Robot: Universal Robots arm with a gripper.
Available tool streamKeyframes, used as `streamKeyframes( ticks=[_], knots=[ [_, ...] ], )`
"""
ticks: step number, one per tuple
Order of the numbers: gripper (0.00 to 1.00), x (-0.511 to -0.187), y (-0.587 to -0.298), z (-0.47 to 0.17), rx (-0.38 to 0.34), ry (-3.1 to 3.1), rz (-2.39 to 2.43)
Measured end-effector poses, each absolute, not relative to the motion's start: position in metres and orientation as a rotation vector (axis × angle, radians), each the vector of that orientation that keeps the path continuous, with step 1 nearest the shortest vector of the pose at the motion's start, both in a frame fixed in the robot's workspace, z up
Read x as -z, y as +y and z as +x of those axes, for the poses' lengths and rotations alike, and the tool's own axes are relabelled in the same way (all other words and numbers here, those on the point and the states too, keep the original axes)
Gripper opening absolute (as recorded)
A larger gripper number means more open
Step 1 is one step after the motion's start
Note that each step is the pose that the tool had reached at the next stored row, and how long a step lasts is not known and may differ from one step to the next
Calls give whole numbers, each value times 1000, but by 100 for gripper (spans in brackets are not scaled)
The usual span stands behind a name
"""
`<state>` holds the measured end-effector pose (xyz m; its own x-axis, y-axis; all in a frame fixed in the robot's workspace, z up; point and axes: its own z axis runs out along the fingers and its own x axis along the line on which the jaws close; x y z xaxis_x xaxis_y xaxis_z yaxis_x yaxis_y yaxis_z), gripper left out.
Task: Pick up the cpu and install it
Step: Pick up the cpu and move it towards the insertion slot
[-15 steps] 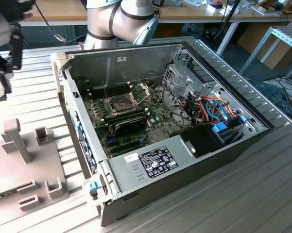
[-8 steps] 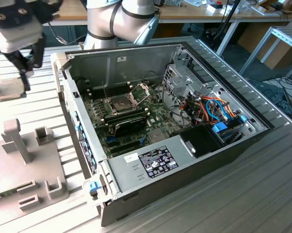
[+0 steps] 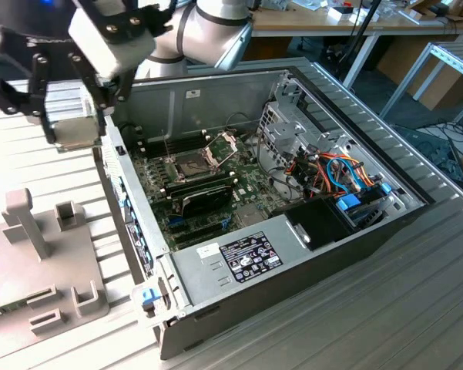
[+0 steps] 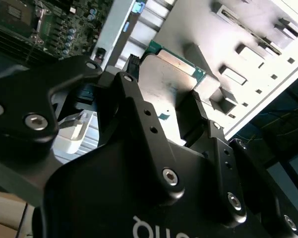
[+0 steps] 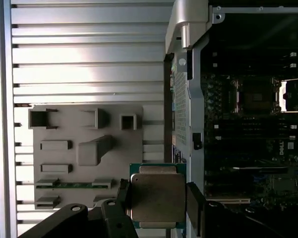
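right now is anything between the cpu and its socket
The hand holds the cpu; the case's side wall lies between it and the socket. The socket's frame stands open, with nothing visible on the socket.

In the second wrist view the black body of the pincer [image 4: 163,96] hides the near part of the cpu [image 4: 171,74]. The grey fixture plate [image 3: 38,270] is cut off at the exterior view's left.

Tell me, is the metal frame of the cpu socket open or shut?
Open: in the exterior view the frame stands raised beside the bare socket. The gripper holds the cpu.
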<state>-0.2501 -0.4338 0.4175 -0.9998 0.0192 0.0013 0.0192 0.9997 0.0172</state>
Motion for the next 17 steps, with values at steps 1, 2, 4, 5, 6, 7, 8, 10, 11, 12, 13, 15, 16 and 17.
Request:
streamKeyframes(
  ticks=[1, 2, 4, 5, 6, 7, 8, 10, 11, 12, 13, 15, 16, 17],
  knots=[
    [55, -417, -434, -245, 27, -3140, -30],
    [55, -417, -434, -237, 27, -3139, -30],
    [55, -417, -434, -227, 27, -3138, -30],
    [55, -417, -434, -222, 27, -3138, -30],
    [55, -417, -434, -217, 27, -3137, -30],
    [55, -417, -434, -209, 27, -3137, -30],
    [55, -416, -434, -199, 27, -3136, -30],
    [55, -416, -434, -188, 27, -3135, -30],
    [55, -416, -434, -180, 27, -3135, -30],
    [55, -416, -434, -174, 27, -3134, -30],
    [55, -415, -434, -170, 27, -3134, -30],
    [55, -415, -434, -161, 27, -3134, -30],
    [55, -415, -434, -156, 27, -3133, -30],
    [55, -415, -434, -152, 27, -3133, -30]
  ],
)
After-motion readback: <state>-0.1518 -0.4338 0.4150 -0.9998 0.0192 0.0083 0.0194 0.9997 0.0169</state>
